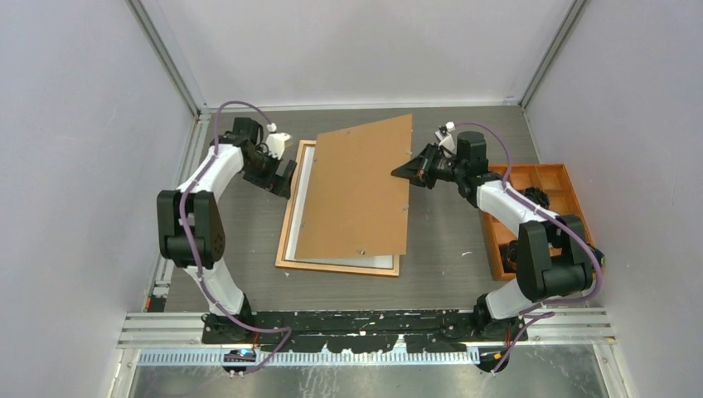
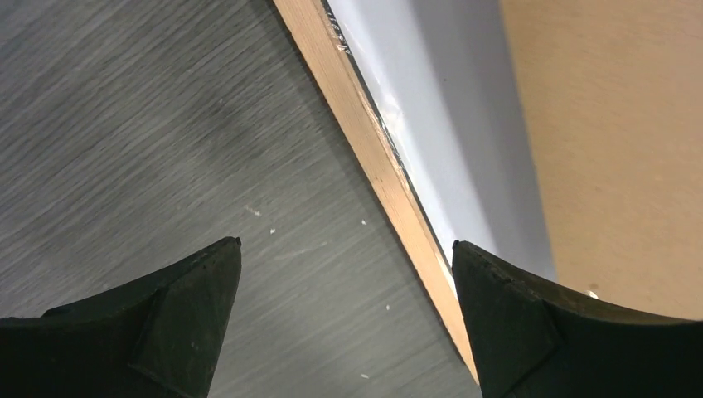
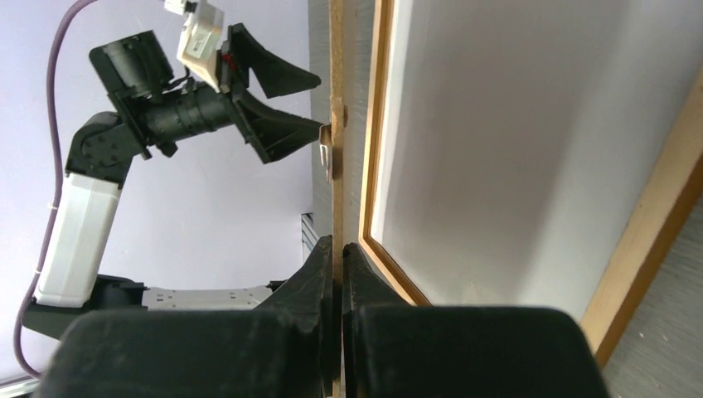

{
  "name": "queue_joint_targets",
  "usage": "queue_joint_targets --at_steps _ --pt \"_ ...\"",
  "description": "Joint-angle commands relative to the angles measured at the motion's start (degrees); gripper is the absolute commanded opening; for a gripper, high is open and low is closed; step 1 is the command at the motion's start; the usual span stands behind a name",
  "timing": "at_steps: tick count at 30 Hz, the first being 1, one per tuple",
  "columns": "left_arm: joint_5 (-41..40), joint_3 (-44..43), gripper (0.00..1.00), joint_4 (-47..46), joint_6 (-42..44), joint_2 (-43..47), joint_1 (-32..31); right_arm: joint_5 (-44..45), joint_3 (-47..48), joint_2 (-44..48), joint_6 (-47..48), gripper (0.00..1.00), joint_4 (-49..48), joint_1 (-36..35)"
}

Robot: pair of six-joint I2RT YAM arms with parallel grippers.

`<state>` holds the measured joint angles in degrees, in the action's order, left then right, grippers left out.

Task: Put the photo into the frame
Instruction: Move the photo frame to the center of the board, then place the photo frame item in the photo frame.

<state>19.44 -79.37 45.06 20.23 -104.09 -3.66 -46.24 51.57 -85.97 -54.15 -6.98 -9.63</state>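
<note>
The frame (image 1: 284, 249) lies flat mid-table, its thin orange-brown border (image 2: 373, 157) around a white sheet, the photo (image 1: 307, 174) lying face down. Only the photo's plain back (image 3: 514, 141) shows. A brown backing board (image 1: 356, 191) rests skewed over both, its right side raised. My right gripper (image 1: 406, 172) is shut on that board's right edge, the thin edge pinched between its jaws (image 3: 340, 245). At the frame's upper left border my left gripper (image 1: 286, 162) stands open (image 2: 346, 245), hovering by the wooden border and holding nothing. The board's left edge lies just beside its fingertips (image 3: 290, 137).
An orange compartment tray (image 1: 547, 178) with small dark items stands at the right, behind my right arm. Grey walls close in the table on three sides. Small white specks dot the dark tabletop (image 2: 166, 166).
</note>
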Motion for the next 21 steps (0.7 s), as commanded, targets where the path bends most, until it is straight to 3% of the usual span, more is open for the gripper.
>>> queue_joint_targets --at_steps 1,8,21 --pt "3.3 -3.6 1.00 5.9 1.6 6.1 2.4 -4.3 4.7 -0.8 -2.3 0.01 -8.0 -0.2" --pt "8.0 -8.8 1.00 13.3 2.4 7.6 7.5 -4.6 6.5 -4.4 -0.6 0.01 -6.3 -0.4" --pt "10.7 -9.6 1.00 16.0 1.7 9.1 15.0 -4.8 8.8 -7.9 4.6 0.01 -1.0 -0.6"
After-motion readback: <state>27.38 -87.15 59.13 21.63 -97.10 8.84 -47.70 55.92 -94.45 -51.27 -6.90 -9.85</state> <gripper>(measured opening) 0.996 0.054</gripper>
